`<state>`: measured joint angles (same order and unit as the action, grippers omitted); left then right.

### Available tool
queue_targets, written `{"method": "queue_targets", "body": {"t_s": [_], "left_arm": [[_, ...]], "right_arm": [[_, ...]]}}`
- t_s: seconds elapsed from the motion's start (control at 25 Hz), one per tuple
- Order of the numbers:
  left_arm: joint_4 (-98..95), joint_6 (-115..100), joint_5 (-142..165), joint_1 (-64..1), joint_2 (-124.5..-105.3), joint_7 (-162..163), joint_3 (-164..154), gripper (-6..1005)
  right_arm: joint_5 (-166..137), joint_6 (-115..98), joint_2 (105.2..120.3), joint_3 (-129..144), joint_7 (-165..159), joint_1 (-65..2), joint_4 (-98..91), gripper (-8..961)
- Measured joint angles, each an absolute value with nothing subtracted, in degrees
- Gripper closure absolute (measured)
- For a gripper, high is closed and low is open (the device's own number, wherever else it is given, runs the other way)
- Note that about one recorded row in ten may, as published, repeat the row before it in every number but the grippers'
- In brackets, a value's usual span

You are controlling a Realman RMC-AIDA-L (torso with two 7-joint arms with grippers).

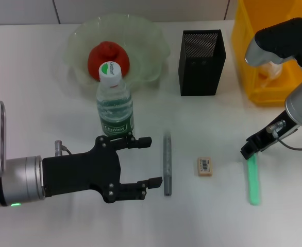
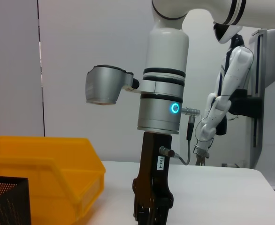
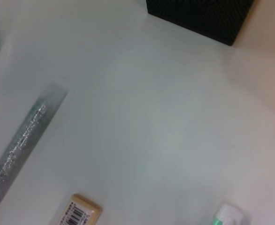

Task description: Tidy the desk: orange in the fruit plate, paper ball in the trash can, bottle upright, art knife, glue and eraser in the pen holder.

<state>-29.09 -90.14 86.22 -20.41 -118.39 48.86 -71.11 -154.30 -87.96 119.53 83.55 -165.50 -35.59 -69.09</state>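
Glue [image 1: 252, 177] lies flat on desk [image 1: 48, 103], R gripper [image 1: 249, 150] touching its near-holder end; can't tell if fingers are apart or closed. Judgement: grip glue across its width near the middle, lift clear, tip upright over pen holder [image 1: 202, 62].

L gripper [image 1: 145, 160] is spread, empty, just beside upright bottle [image 1: 114, 100].

Count: 1 glue, 1 knife [image 1: 167, 163], 1 eraser [image 1: 204, 166], 1 bottle, 1 orange [image 1: 105, 55] in plate [image 1: 156, 43], 1 holder, 1 trash can [image 1: 249, 56]. Paper ball not seen.

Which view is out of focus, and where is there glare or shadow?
Right wrist view: soft throughout, the eraser and pen holder blurred. Head view: sharp, even light, faint shadows under the left end effector and bottle. Left wrist view: crisp, no glare.
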Motion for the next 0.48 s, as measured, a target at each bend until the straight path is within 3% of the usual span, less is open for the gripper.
{"method": "queue_targets", "body": {"t_s": [0.08, 0.48], "left_arm": [[-29.09, -90.14, 86.22, -20.36, -118.39, 48.84, -71.07, 214], [-29.09, -90.15, 86.22, -20.32, -118.36, 48.78, -70.94, 214]], "right_arm": [[-154.25, -87.91, 119.53, 83.55, -165.5, -35.6, -69.03, 481], [-154.34, -87.27, 119.49, 83.29, -165.97, -35.6, -68.51, 547]]}}
